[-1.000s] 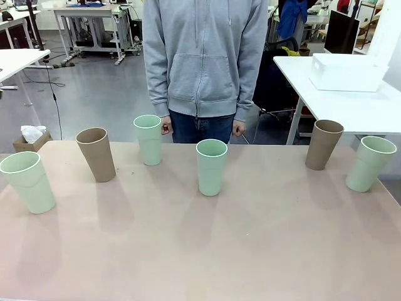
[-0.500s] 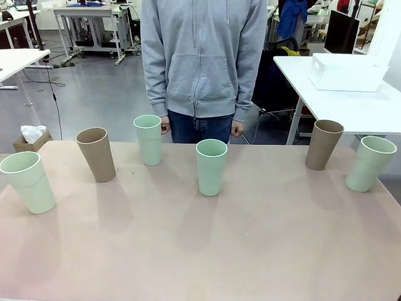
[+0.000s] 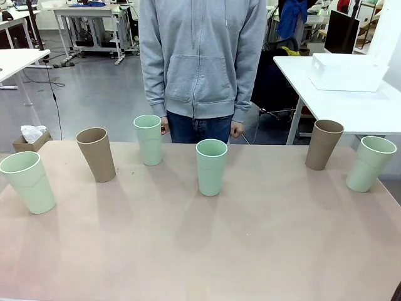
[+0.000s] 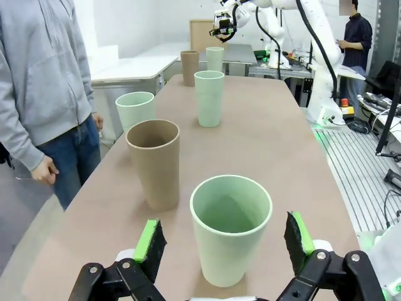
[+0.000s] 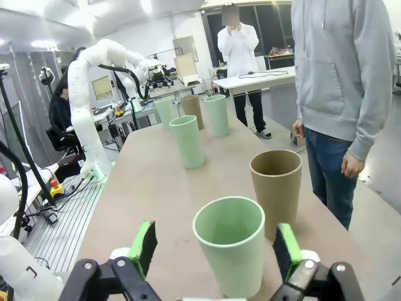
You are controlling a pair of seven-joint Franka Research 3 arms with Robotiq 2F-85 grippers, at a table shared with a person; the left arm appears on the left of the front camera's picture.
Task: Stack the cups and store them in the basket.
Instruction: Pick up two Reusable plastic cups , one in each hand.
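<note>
Cups [image 3: 212, 168] stand upright across your bench [image 3: 200, 251]. Your left tool [image 4: 223, 239] is released, fingers [image 4: 150, 241] flanking a mint cup [image 4: 230, 251], tan cup [image 4: 154, 164] just beyond. Your right tool [image 5: 215, 249], also released, flanks another mint tumbler [image 5: 229, 257].

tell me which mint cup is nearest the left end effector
The mint cup at the left end of the table, beside a tan cup. It stands before the open left end effector, framed by its pads; the other mint cups are farther off.

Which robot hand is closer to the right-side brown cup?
Right. The right gripper faces the mint cup beside that brown cup; the left gripper is at the other end of the table.
</note>
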